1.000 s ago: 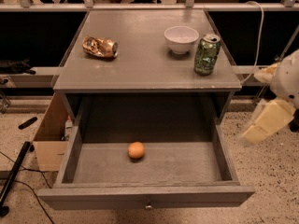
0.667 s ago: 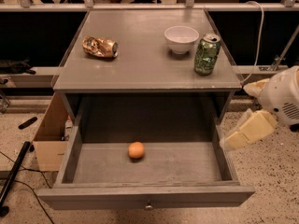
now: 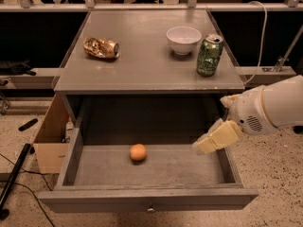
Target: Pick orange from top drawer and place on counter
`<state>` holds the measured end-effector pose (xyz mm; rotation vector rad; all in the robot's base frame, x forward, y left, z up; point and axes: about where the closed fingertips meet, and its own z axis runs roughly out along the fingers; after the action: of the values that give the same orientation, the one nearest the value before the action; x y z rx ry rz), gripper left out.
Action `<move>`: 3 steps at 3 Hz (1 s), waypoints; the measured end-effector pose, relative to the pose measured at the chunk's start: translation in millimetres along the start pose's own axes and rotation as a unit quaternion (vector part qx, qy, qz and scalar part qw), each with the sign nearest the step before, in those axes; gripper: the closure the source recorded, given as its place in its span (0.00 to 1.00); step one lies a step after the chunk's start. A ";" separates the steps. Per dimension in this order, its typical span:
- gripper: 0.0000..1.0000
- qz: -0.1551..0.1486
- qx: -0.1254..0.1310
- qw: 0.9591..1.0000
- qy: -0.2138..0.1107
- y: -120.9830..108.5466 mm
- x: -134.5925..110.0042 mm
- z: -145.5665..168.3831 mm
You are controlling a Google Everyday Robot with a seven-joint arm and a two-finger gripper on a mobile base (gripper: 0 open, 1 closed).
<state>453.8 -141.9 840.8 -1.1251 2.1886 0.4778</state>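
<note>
Your orange rests on the floor of the open top drawer, a little left of centre. The gripper hangs over the drawer's right side, with the orange at its nine o'clock, well apart. It is open.

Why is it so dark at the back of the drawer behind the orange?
In the camera view, the counter shades the back of the top drawer; the orange lies farther forward on the lit floor; the gripper, pale and bright, hangs over the drawer's side at the picture's right.
</note>
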 end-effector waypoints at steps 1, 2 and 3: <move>0.00 0.000 0.000 1.000 0.000 0.0 0.0 0.0; 0.00 0.023 -0.029 0.999 -0.007 16.8 1.9 38.4; 0.00 0.039 -0.072 0.997 -0.003 36.8 4.2 91.9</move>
<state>455.2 -71.3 771.2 -1.1144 2.2275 0.6827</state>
